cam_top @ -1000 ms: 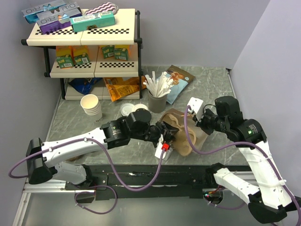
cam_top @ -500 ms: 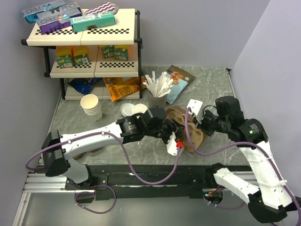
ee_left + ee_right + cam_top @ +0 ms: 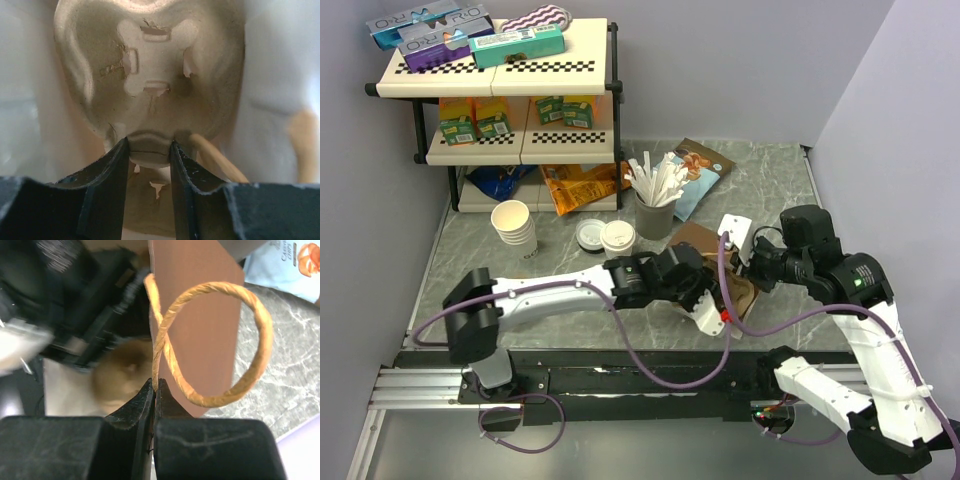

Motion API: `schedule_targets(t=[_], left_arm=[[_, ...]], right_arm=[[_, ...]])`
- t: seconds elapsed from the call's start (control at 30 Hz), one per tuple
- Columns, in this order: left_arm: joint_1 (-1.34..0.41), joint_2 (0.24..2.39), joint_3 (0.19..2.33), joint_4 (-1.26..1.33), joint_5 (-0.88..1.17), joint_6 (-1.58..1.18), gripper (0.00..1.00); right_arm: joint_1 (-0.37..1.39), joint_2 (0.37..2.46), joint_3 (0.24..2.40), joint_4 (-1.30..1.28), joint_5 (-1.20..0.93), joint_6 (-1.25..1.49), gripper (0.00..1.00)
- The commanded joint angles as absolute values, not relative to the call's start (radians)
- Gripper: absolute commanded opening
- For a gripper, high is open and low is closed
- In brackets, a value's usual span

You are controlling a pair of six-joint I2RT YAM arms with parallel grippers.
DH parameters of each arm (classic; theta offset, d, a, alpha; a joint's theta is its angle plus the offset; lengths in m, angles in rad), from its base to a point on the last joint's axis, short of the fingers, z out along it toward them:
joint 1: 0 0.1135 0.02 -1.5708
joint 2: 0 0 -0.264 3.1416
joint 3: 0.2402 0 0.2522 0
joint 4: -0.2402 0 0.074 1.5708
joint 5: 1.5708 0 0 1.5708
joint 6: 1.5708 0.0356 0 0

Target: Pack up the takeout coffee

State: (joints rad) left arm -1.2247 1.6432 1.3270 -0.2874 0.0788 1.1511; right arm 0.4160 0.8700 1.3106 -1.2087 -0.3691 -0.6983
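Observation:
The takeout coffee (image 3: 617,238), a small cup with a white sip lid, stands on the table left of the brown paper bag (image 3: 700,238). My left gripper (image 3: 148,150) is shut on a ridge of a moulded pulp cup carrier (image 3: 150,65) and holds it inside the bag, whose pale inner walls surround it. In the top view the left gripper (image 3: 722,292) reaches into the bag's mouth. My right gripper (image 3: 155,385) is shut on the bag's rim at its twisted paper handle (image 3: 250,370) and holds the bag open; it also shows in the top view (image 3: 750,264).
A grey holder of straws (image 3: 655,212) stands behind the coffee. A loose white lid on a dark base (image 3: 590,234) and a stack of lidless cups (image 3: 515,226) are to the left. A shelf rack (image 3: 500,110) and snack packets (image 3: 698,170) fill the back.
My left arm has swung right and pushed the cup carrier into the bag. The coffee cup, partly hidden by the arm before, now shows more fully. The right gripper has kept its hold on the bag.

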Motion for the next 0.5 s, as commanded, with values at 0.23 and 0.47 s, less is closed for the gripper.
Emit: schedule_targets(t=[0.23, 0.47], left_arm=[[-1.232, 1.743, 1.413, -0.253, -0.142, 1.112, 0.01], [-1.239, 1.786, 1.44, -0.185, -0.256, 1.088, 0.01]], right_arm=[[0.419, 0.873, 1.39, -1.282, -0.523, -0.732, 0.0], [0.42, 0.877, 1.396, -1.312, -0.549, -0.712, 0.0]])
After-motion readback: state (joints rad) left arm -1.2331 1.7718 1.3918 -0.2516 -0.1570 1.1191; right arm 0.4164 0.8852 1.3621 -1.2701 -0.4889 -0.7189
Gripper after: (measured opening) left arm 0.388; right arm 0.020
